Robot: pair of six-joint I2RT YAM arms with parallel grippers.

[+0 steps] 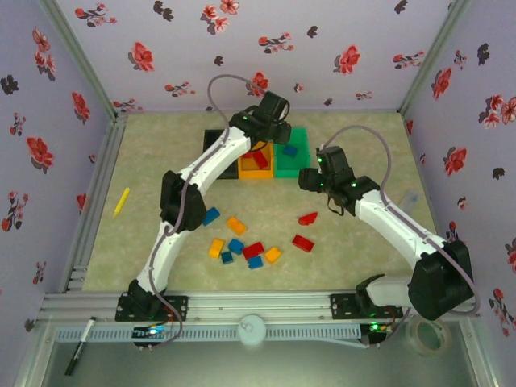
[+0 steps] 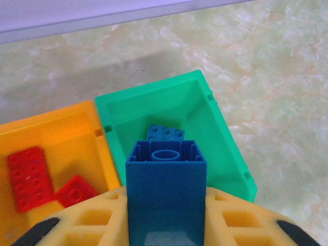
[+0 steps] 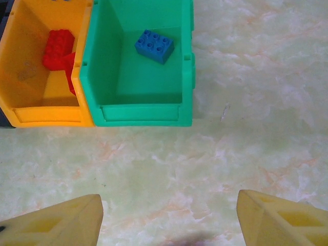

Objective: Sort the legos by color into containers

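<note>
Right gripper [image 3: 169, 205] fingers spread wide, nothing between them, bare marbled table [image 3: 256, 102] below. Ahead: green bin [image 3: 138, 110] with one blue lego [image 3: 154, 46] lying studs up. Orange bin [image 3: 48, 115] joined on its left, red legos [image 3: 58, 46] inside.

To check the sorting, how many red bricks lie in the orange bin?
2: a long red brick and a smaller red brick beside it, nearer the green bin. Others may be hidden.

Below my left gripper [image 2: 166, 223] and its held brick [image 2: 166, 195], the green bin [image 2: 225, 138] lies open, with a loose brick [image 2: 165, 133] on its floor just ahead. The orange bin [image 2: 61, 128] stands just left. Ahead of my right gripper [image 3: 169, 220], bare table [image 3: 246, 154] runs to the green bin's front.
</note>
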